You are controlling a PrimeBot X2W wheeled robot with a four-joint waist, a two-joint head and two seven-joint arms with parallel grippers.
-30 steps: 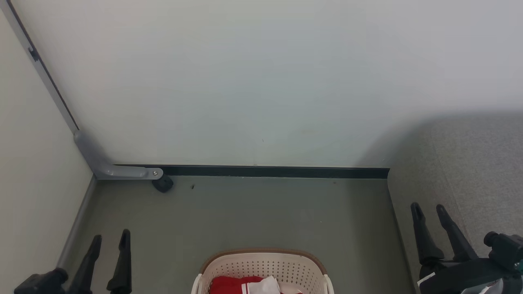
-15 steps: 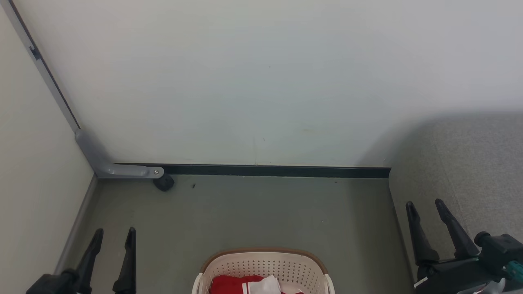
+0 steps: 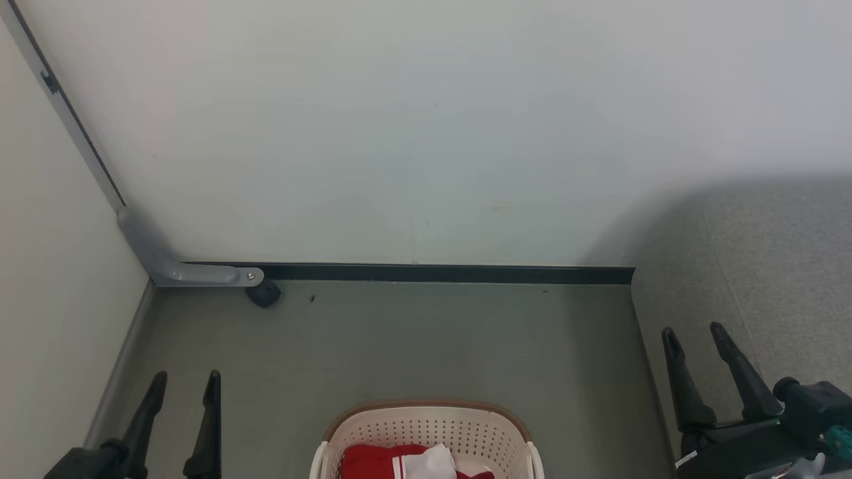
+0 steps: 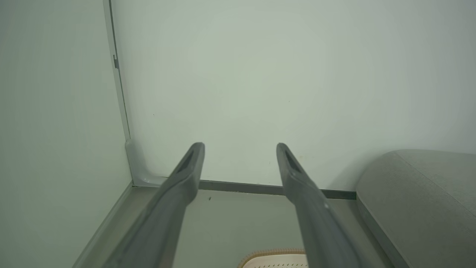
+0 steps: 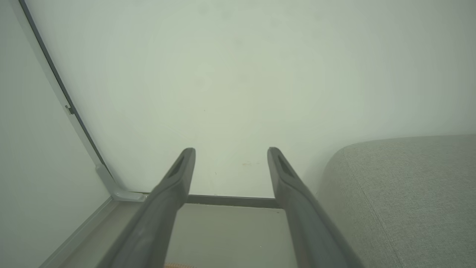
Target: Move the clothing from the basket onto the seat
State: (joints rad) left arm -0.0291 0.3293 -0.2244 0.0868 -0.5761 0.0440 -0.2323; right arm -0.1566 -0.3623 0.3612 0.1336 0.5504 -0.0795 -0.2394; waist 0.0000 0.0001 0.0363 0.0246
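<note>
Cream-white perforated plastic basket [image 3: 426, 432] with a brown rim: one, on grey-green floor [image 3: 399, 346]. Red fabric clothing [image 3: 373, 462] with white panels lies inside it; number of garments cannot be told. One grey woven-fabric seat [image 3: 765, 266] to the basket's right, apart from it. Two grippers: left gripper [image 3: 187, 375] left of the basket, right gripper [image 3: 692, 330] right of it, seen against the seat's near edge. Both have fingers spread wide and grasp nothing. Bare floor runs beyond the basket to the dark skirting [image 3: 466, 274]. Against half a second ago the whole head view sits slightly shifted: camera, not things.
</note>
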